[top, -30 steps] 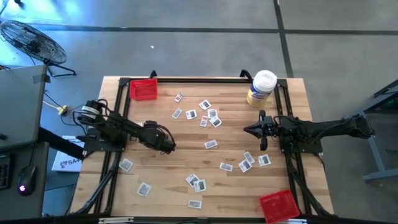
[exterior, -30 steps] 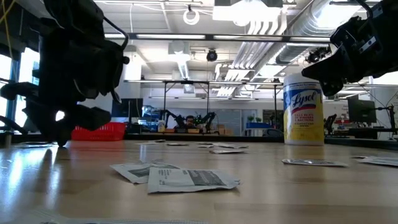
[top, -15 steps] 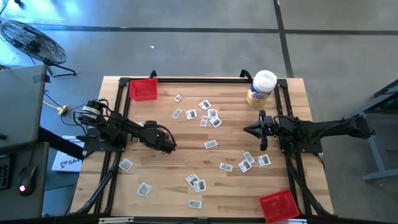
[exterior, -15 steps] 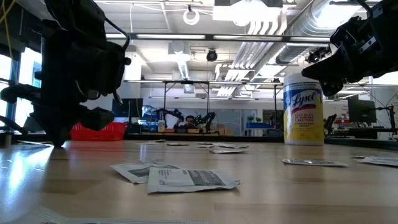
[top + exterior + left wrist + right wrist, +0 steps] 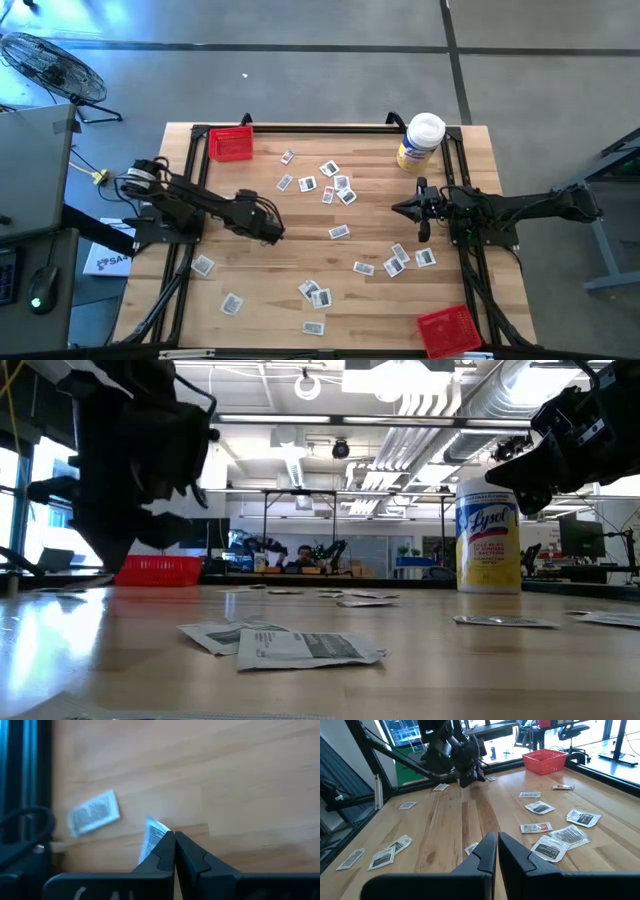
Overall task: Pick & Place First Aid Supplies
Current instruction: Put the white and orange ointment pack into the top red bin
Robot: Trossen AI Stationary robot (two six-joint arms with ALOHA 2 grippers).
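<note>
Several small white-and-grey packets (image 5: 339,232) lie flat and scattered on the wooden table (image 5: 260,290). My left gripper (image 5: 273,231) hovers over the table's left half, tilted steeply down and shut on nothing. The right wrist view shows it from afar, raised above the wood (image 5: 470,777). A loose packet (image 5: 94,813) lies on the wood below it. My right gripper (image 5: 412,211) waits shut and empty (image 5: 496,842) at the right side, held level above the table. My left gripper holds nothing between its two fingertips (image 5: 167,847). One packet lies past the tips, partly hidden behind the left finger. The fingers slant down from the table's left side. The packet lies on the wood.
A red tray (image 5: 231,143) sits at the far left corner and another red tray (image 5: 447,330) at the near right corner. A white-lidded yellow-labelled tub (image 5: 420,141) stands at the far right. Black frame rails (image 5: 190,190) run along both table sides.
My left gripper has risen off the table surface and tipped a little, shifting slightly toward the table's right. My right arm has kept still.
</note>
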